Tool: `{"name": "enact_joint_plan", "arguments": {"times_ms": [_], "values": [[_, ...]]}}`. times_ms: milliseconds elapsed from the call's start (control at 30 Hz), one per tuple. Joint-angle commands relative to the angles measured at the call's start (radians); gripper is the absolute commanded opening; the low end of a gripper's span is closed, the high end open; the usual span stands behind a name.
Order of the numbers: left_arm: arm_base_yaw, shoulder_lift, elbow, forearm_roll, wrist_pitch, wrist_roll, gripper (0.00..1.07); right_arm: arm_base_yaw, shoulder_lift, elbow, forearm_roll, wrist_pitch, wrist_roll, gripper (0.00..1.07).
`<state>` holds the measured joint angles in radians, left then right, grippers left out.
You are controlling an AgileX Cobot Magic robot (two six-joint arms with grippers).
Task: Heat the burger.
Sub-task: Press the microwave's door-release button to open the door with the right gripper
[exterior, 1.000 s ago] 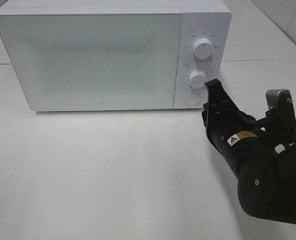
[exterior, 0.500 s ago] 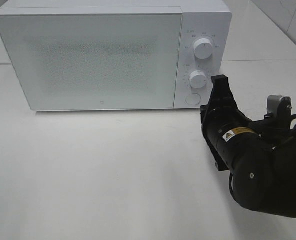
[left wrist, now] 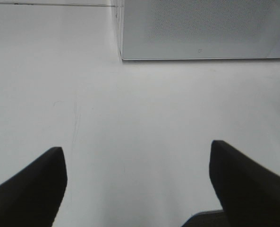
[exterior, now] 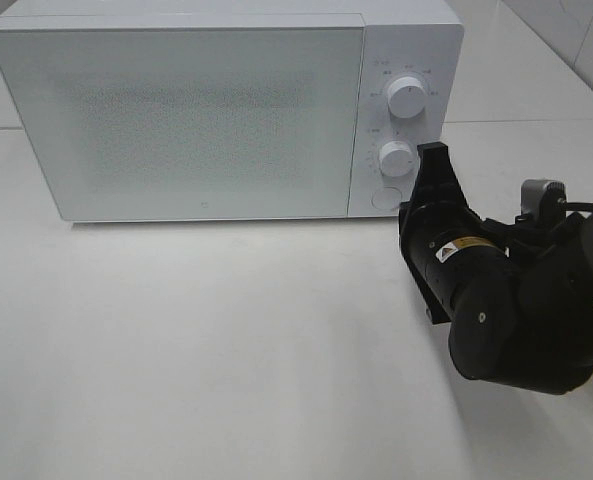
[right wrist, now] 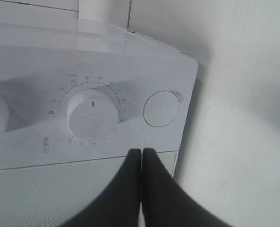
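Note:
The burger is hidden; no view shows it. The white microwave (exterior: 196, 110) stands at the back of the table with its door closed. My right gripper (exterior: 434, 152) is shut with nothing between its fingers, its tips just right of the lower knob (exterior: 396, 158) on the control panel. In the right wrist view the closed gripper (right wrist: 141, 151) points at the panel just beside that dial (right wrist: 92, 117) and the round button (right wrist: 161, 108). My left gripper (left wrist: 137, 146) is open over bare table, well short of the microwave's front (left wrist: 201, 28).
An upper knob (exterior: 407, 96) sits above the lower one, and the round door button (exterior: 384, 198) is below both. White table (exterior: 226, 350) stretches in front of the microwave. A tiled wall rises at the back right.
The right gripper's fingers have closed together. The right arm has turned and shifted slightly, and its tips stay beside the lower knob. The left gripper has not changed.

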<state>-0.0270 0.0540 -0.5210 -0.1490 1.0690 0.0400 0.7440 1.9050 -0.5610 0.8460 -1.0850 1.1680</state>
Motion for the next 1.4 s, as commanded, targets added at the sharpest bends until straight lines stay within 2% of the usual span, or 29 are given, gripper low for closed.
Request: {"name": "enact_joint_plan", "arguments": {"times_ms": [33,267,567,633,1400], "values": [[-0.004,0.001,0.003,0.001,0.002,0.001,0.78,-0.018,0.011,-0.02,-0.023,0.025,-0.004,0.0],[-0.004,0.001,0.003,0.001,0.002,0.001,0.78,-0.085,0.04,-0.082,-0.089,0.137,-0.011,0.0],[-0.004,0.001,0.003,0.001,0.002,0.001,0.78,-0.144,0.04,-0.13,-0.094,0.186,-0.083,0.0],[-0.004,0.001,0.003,0.001,0.002,0.001,0.78,-0.168,0.046,-0.143,-0.13,0.193,-0.087,0.0],[-0.004,0.001,0.003,0.0,0.002,0.001,0.78,-0.185,0.183,-0.255,-0.139,0.189,-0.033,0.0]]}}
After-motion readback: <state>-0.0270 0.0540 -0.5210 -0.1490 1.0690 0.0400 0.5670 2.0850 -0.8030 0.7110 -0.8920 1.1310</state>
